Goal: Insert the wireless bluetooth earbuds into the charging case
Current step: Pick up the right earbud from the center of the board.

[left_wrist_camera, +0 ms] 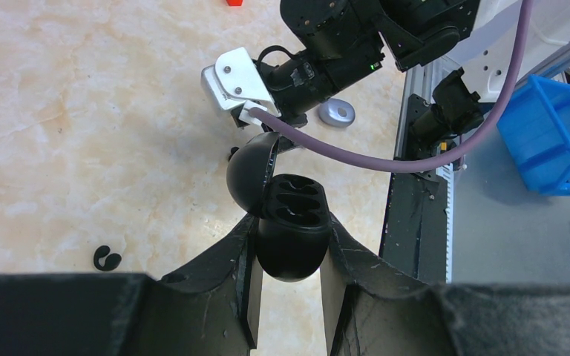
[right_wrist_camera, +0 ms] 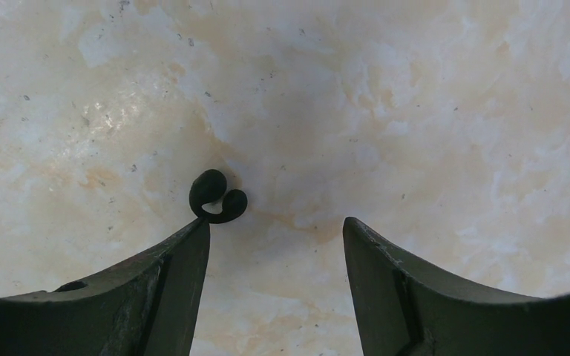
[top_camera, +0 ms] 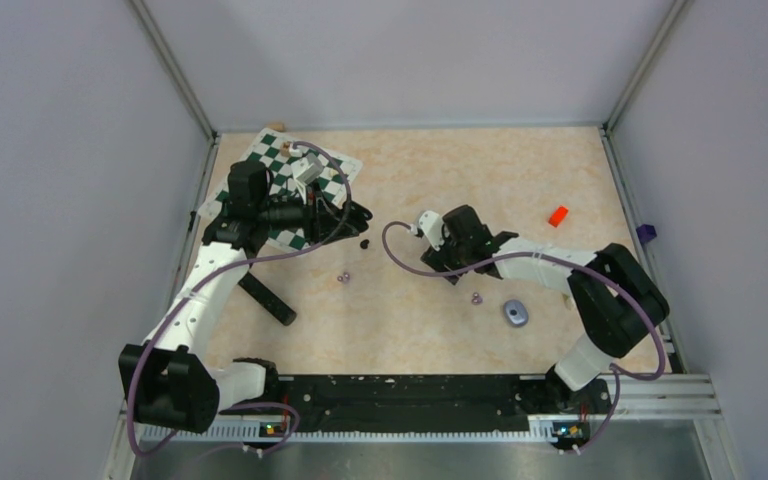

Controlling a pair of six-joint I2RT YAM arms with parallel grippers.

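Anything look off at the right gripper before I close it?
Yes. The black earbud lies off-centre, against one fingertip of the right gripper, outside the gap between its open jaws. Closing now would probably miss or nudge it. Nothing else stands out there.

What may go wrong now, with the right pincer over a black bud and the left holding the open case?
The black earbud lies at one fingertip of the open right pincer, not between the two, so closing may flick it away. The left pincer clamps only the rounded base of the charging case, which might twist when a bud is pressed in.
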